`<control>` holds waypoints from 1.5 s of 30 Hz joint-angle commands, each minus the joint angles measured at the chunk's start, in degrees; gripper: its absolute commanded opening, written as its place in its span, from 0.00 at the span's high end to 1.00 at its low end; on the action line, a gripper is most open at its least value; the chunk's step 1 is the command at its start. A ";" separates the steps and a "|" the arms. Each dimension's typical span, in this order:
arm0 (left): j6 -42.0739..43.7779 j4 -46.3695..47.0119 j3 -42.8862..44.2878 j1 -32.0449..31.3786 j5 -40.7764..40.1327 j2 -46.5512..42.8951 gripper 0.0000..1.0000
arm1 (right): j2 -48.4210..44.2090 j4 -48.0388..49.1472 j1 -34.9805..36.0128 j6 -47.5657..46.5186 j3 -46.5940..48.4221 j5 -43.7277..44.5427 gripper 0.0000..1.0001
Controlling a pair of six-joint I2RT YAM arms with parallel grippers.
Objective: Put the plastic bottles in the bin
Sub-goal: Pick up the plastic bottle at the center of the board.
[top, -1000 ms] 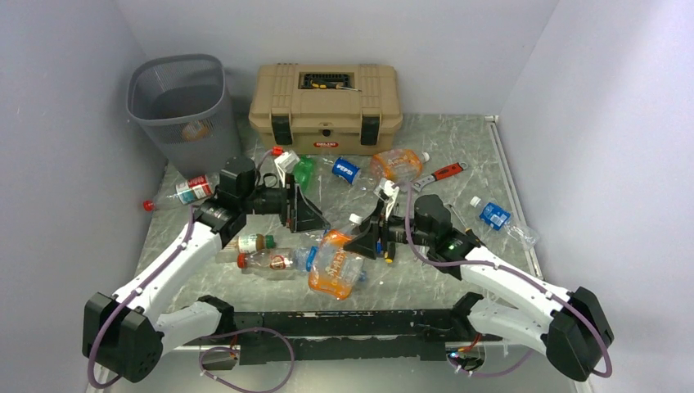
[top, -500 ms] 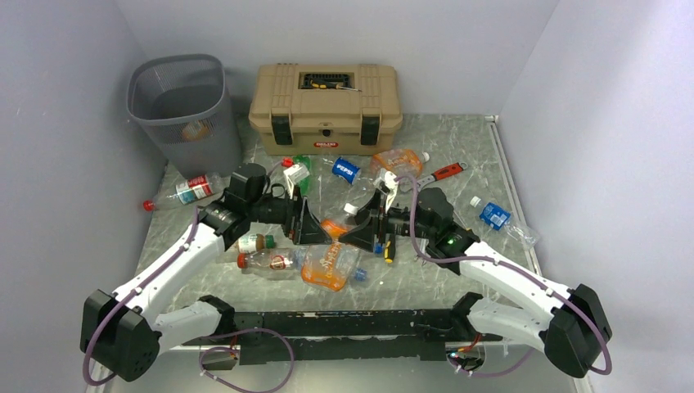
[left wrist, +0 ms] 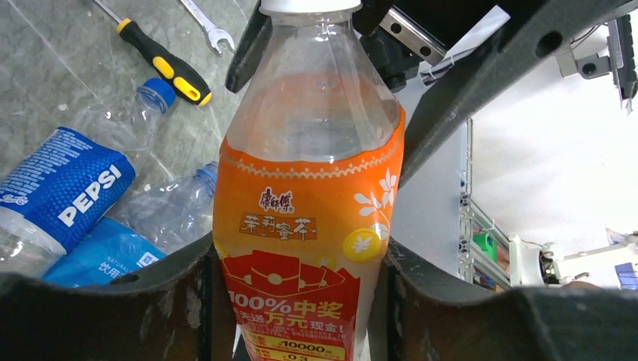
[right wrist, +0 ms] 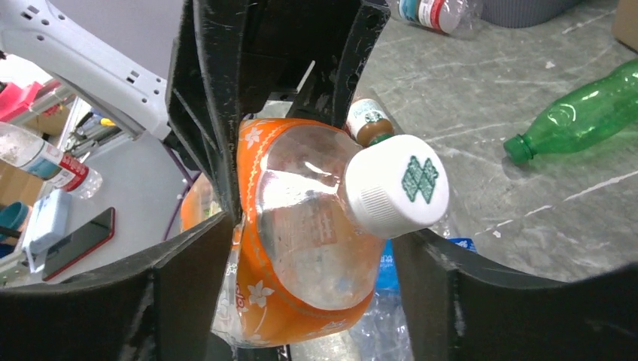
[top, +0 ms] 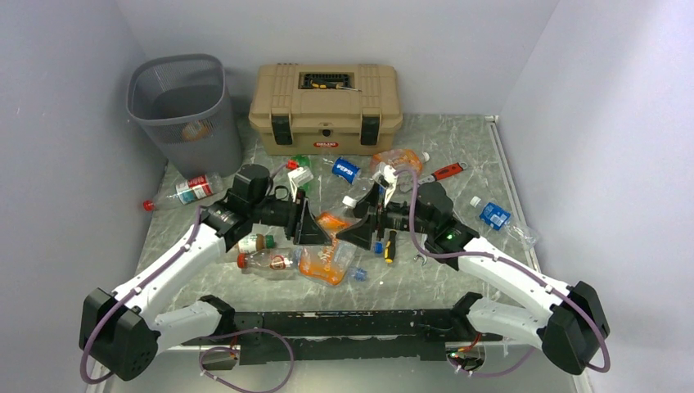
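Observation:
An orange-labelled plastic bottle [top: 326, 255] with a white cap [right wrist: 395, 184] hangs between both arms above the table's middle. My left gripper [left wrist: 297, 301] is shut on its labelled body [left wrist: 312, 195], both fingers pressing the sides. My right gripper [right wrist: 312, 301] stands open around the bottle's top, with a gap beside the right finger. The grey mesh bin [top: 192, 143] stands at the back left with one bottle [top: 195, 129] inside. Other plastic bottles lie around: a red-white one [top: 190, 190], a green one [top: 301, 166], a Pepsi one [top: 348, 169], a crushed orange one [top: 398, 160] and a blue-labelled one [top: 495, 214].
A tan toolbox [top: 326, 97] stands at the back centre, right of the bin. A yellow-black screwdriver [top: 390, 246], a small wrench [top: 419, 260] and a red-handled tool [top: 446, 172] lie near the right arm. Two more bottles [top: 270, 260] lie under the left arm.
Both grippers came together over the middle. The left gripper closed on the orange-labelled bottle's body. The right gripper's jaws widened around the bottle's top.

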 commanded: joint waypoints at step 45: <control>-4.16 11.81 8.32 0.07 -32.85 -16.32 0.01 | -5.83 5.01 10.60 1.14 -2.67 15.21 0.58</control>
